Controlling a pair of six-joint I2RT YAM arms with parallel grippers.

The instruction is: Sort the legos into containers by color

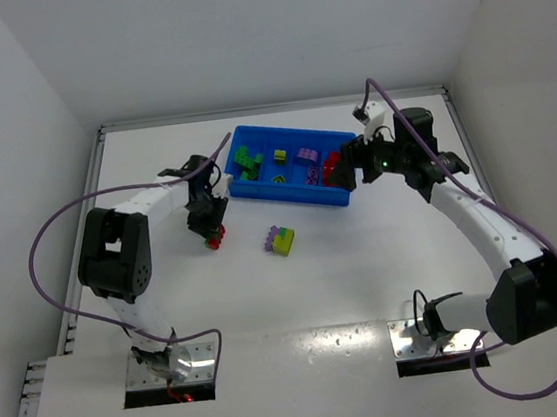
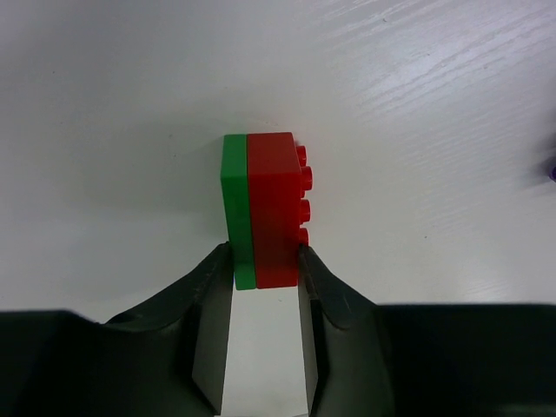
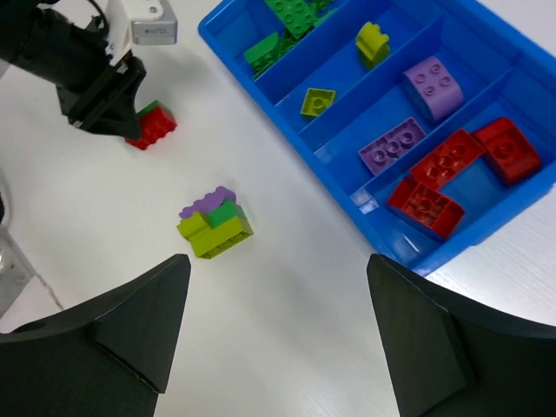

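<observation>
The left gripper (image 2: pixel 265 259) is clamped on a small joined red-and-green plastic brick pair (image 2: pixel 265 204) lying on the white table (image 1: pixel 367 279), one pad on the green face and one on the red studs. This pair sits at about 8 o'clock from the bright blue four-compartment tray (image 1: pixel 287 196). Two colours cannot share a compartment, so the grip probably steadies it for splitting. The right gripper (image 3: pixel 278 287) hangs wide open over the tray's 3 o'clock end, holding nothing. A purple, green and yellow-green cluster (image 1: pixel 281 239) waits at 6 o'clock.
</observation>
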